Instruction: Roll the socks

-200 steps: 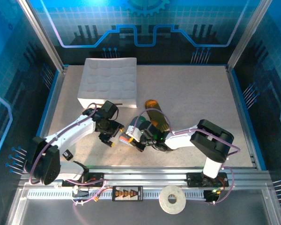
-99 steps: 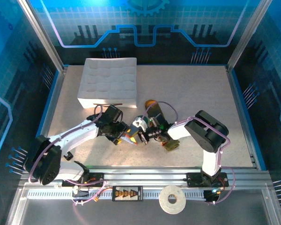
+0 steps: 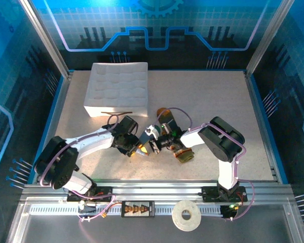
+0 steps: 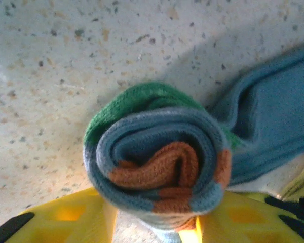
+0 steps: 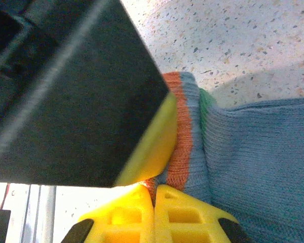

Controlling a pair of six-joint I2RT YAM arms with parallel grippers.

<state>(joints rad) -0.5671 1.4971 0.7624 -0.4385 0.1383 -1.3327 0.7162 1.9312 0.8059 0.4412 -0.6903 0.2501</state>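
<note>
Mid-table, the left gripper [image 4: 157, 228] clamps the grey-blue sock [image 4: 157, 162], only partly rolled; the right gripper [image 5: 153, 202], fingers pressed together, touches its orange cuff [image 5: 182, 147]. Just beyond lies the olive-green sock [image 3: 165, 112], farther back the white tray [image 3: 119, 86]

Blue glow tints the top view's walls [image 3: 20, 61]; the table [image 3: 207, 101] is evenly lit, sharp. Left wrist view is soft, bluish, the partly rolled sock [image 4: 157, 152] shadowing up-right. Right wrist view blurs up close, white glare bottom left
</note>
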